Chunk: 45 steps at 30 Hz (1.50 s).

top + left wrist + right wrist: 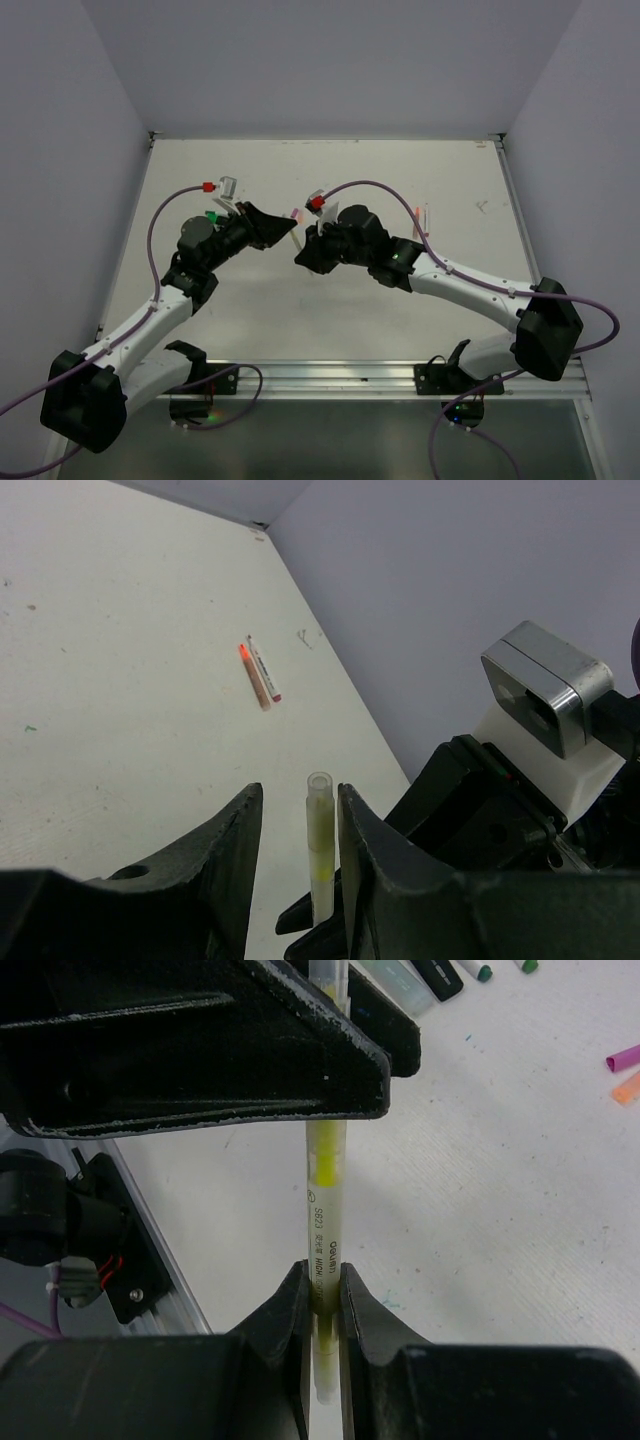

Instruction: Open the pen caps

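- While the right gripper point(322, 1278) pinches the yellow pen point(325, 1190) tight near one end, the whole pen is up in the air above the table point(120, 660), not resting on it.
- The left gripper point(300, 798) is spread wider than the pen. The barrel runs between its fingers, close to one and with a clear gap to the other, so it isn't clamped from that side.
- The end poking past the left fingers is see-through plastic. Honestly can't tell if that's the cap or just the barrel.
- From the top camera, the two arms meet nose to nose around the middle of the table, with the pen between them.
- Farther out, an orange pen point(254, 676) and a white pen point(265, 668) lie flat just beside each other, well apart from both grippers.
- The right wrist view also catches a pale green marker point(400, 985) and a black marker point(440, 975) lying side by side, with a green cap point(485, 972) near them, seated on a white pen end.
- A pink bit point(625, 1057) and an orange bit point(628, 1088) sit at the frame edge, too cut off to tell what they are.
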{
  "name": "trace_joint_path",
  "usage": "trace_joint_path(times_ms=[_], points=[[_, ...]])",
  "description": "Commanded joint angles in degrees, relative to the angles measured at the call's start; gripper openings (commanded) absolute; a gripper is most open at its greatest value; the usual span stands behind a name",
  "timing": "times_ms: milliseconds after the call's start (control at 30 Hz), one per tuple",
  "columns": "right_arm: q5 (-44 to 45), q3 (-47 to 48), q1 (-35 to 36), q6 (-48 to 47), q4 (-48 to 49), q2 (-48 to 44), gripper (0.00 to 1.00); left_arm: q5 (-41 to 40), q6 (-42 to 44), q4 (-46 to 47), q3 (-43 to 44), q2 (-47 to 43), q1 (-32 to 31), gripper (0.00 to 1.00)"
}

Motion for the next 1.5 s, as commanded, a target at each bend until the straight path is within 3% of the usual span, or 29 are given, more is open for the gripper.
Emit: trace_joint_path(times_ms=[0,200,333,733,1167,1300,1467], points=[[-1.1,1.4,0.0,-1.3,0.1,-1.4,0.0,1.6,0.8,1.1,2.4,0.2,-0.2,0.37],[-1.1,1.3,0.0,-1.5,0.0,-1.3,0.0,1.8,0.8,1.4,2.2,0.3,-0.3,0.2],[-1.1,0.7,0.0,-1.9,-0.5,-1.6,0.0,0.2,0.5,2.1,1.7,-0.7,-0.3,0.0],[-0.6,-7.6,0.0,-4.9,-2.3,-5.5,0.0,-8.1,-2.0,5.7,7.2,-0.1,0.8,0.0],[1.8,-16.0,0.0,-4.4,-1.5,-10.1,0.0,-10.4,-9.2,11.9,9.6,2.1,11.1,0.0],[2.2,-17.1,0.0,-4.0,-1.4,-10.6,0.0,-11.7,-7.7,10.5,10.8,2.0,12.5,0.0],[6.8,-16.2,0.0,-3.5,-2.8,-11.4,0.0,-11.2,-1.8,-2.3,16.2,4.5,12.5,0.0]])
